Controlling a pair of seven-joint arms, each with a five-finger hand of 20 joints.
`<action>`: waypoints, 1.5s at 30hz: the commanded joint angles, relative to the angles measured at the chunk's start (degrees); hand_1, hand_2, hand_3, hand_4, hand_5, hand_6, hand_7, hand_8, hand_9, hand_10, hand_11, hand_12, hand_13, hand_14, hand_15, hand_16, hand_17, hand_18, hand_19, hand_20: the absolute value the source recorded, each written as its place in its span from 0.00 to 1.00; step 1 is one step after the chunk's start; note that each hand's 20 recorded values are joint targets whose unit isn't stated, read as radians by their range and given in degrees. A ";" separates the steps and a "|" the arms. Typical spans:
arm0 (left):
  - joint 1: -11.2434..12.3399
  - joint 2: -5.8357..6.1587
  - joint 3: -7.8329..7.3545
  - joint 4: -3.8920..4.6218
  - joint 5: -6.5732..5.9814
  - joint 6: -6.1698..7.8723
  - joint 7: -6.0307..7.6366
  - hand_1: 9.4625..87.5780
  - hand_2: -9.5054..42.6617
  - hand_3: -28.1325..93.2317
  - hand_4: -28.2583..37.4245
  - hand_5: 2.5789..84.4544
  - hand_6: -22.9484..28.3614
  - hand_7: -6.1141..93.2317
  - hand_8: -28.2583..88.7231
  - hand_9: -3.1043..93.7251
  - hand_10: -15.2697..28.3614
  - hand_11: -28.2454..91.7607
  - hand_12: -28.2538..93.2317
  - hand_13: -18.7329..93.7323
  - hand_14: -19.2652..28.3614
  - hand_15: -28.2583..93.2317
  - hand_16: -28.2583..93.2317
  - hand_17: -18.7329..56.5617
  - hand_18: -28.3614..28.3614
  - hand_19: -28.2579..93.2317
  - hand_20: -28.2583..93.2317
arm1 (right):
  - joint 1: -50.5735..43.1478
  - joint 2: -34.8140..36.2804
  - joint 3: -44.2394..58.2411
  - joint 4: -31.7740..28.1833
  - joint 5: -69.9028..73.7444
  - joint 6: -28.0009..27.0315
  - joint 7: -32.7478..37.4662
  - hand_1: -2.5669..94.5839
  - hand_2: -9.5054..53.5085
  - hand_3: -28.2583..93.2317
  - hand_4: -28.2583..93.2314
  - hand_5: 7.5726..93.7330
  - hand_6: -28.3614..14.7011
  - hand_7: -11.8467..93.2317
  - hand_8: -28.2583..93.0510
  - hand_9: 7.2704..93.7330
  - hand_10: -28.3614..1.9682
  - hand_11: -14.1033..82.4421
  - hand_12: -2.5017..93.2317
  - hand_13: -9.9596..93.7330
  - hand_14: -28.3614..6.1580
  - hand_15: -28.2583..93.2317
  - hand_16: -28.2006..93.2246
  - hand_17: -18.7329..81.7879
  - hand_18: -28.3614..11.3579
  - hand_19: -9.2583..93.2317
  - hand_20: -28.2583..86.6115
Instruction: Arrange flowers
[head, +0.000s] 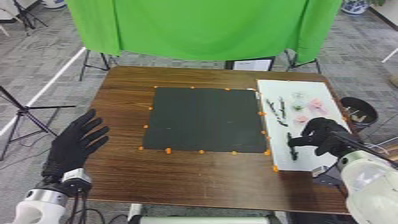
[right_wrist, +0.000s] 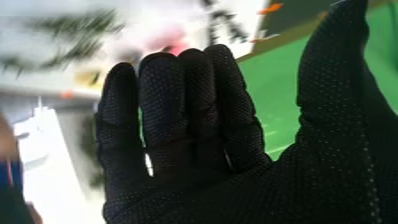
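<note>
Right robot hand (head: 327, 140) over the near part of the white sheet (head: 309, 164), fingers straight and thumb spread wide in the wrist view; one dark stem (head: 292, 150) lies on the sheet just beside its fingertips in the head view, contact cannot be determined. Pink flowers (head: 317, 105) rest on the same sheet, beyond this hand, with further dark stems (head: 282, 107) between them and the black mat (head: 204, 120). Left robot hand (head: 71, 145) at the left side of the brown surface (head: 178, 182), fingers extended, nothing held, well apart from the flowers.
</note>
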 joint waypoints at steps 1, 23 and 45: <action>0.53 -0.27 -0.30 -0.15 -0.24 -0.06 0.03 0.20 0.06 0.79 0.00 0.31 0.53 0.26 0.15 0.28 0.62 0.40 0.38 0.33 0.75 0.51 0.23 0.13 0.85 0.56 0.32 | 0.00 0.80 -1.71 0.23 -7.72 0.55 1.34 0.33 0.00 0.65 0.00 0.46 0.58 0.54 0.09 0.46 0.43 0.74 0.47 0.55 0.39 0.86 0.47 0.38 0.17 0.79 0.59; 0.06 0.19 0.11 0.30 -0.24 -0.91 -0.45 0.20 0.07 0.79 0.00 0.31 0.53 0.26 0.15 0.28 0.62 0.40 0.37 0.33 0.75 0.51 0.23 0.13 0.85 0.56 0.32 | -0.25 1.18 -7.01 3.79 -11.37 -1.72 2.79 0.27 0.00 0.75 0.00 0.49 0.60 0.55 0.08 0.50 0.46 0.76 0.48 0.57 0.40 0.88 0.48 0.38 0.16 0.81 0.61; -0.07 0.05 0.30 0.38 -0.32 -1.04 -0.65 0.20 0.07 0.79 0.00 0.31 0.54 0.26 0.15 0.28 0.62 0.40 0.37 0.33 0.75 0.51 0.23 0.13 0.86 0.56 0.32 | 0.99 1.13 -12.75 8.56 -14.15 0.61 2.01 0.34 0.00 0.81 0.00 0.51 0.63 0.63 0.07 0.55 0.51 0.83 0.59 0.60 0.45 0.92 0.53 0.40 0.18 0.83 0.62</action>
